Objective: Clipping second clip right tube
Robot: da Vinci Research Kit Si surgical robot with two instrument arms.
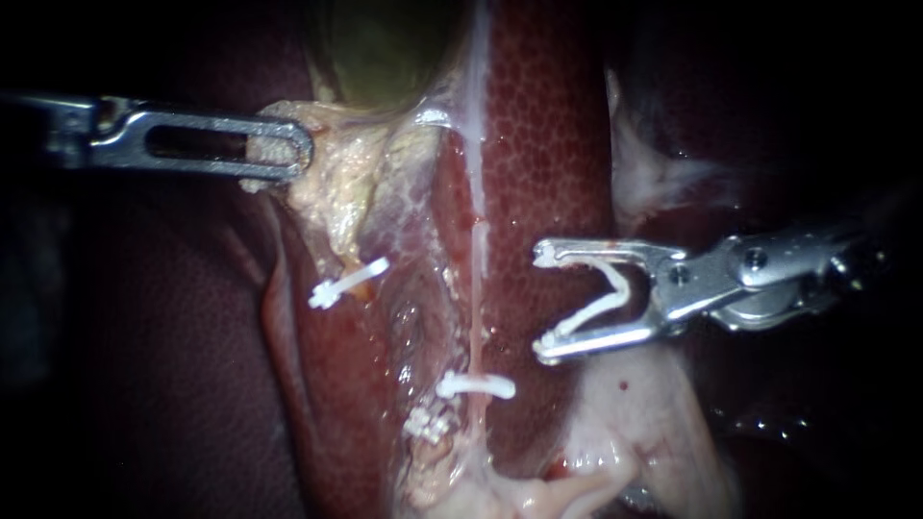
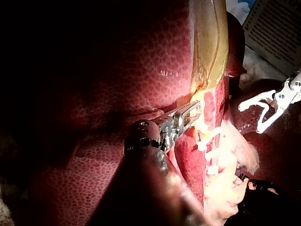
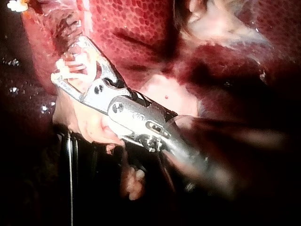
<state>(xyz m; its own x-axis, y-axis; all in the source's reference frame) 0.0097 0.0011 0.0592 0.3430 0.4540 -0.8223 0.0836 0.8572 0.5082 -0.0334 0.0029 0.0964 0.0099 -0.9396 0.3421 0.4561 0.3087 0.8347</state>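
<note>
A thin pale right tube point(image 1: 476, 317) runs down the middle of the dissected bed, with one white clip point(image 1: 476, 386) across its lower part. My right instrument point(image 1: 544, 303) point(image 2: 249, 119) point(image 3: 66, 59) hangs just right of that tube, above the clip and apart from the tube. Its jaws stand wide apart and both touch an open white clip point(image 1: 601, 306) seated between them. Another white clip point(image 1: 348, 283) sits on the left strand. My left instrument point(image 1: 288, 149) point(image 2: 190, 112) is shut on pale yellowish gallbladder tissue point(image 1: 336, 163) and holds it toward the left.
The greenish gallbladder point(image 1: 385, 48) lies at the top, with mottled red liver point(image 1: 548, 144) beside the tube. Pale fatty tissue point(image 1: 635, 413) spreads under my right instrument. A small cluster of white clip ends point(image 1: 428, 423) lies below the lower clip.
</note>
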